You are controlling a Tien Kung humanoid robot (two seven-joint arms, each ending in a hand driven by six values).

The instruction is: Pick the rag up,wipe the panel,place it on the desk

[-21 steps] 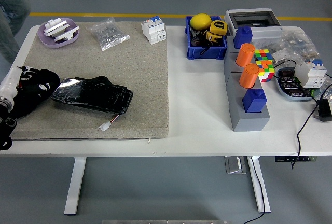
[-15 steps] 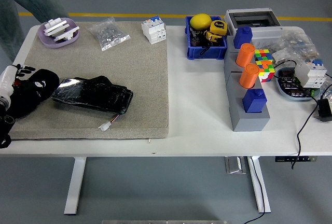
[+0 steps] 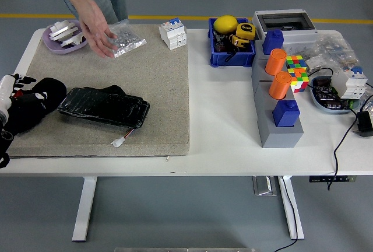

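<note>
While the left robot hand (image 3: 17,97) sits at the mat's (image 3: 157,100) left edge with its fingers open at the black rag (image 3: 35,103), the dark panel (image 3: 105,107) lies flat on the mat just beside that rag. A person's hand (image 3: 96,30) reaches down from the far side, open, over a clear bag of small parts (image 3: 125,39) near a purple tray (image 3: 65,35) on the mat.
</note>
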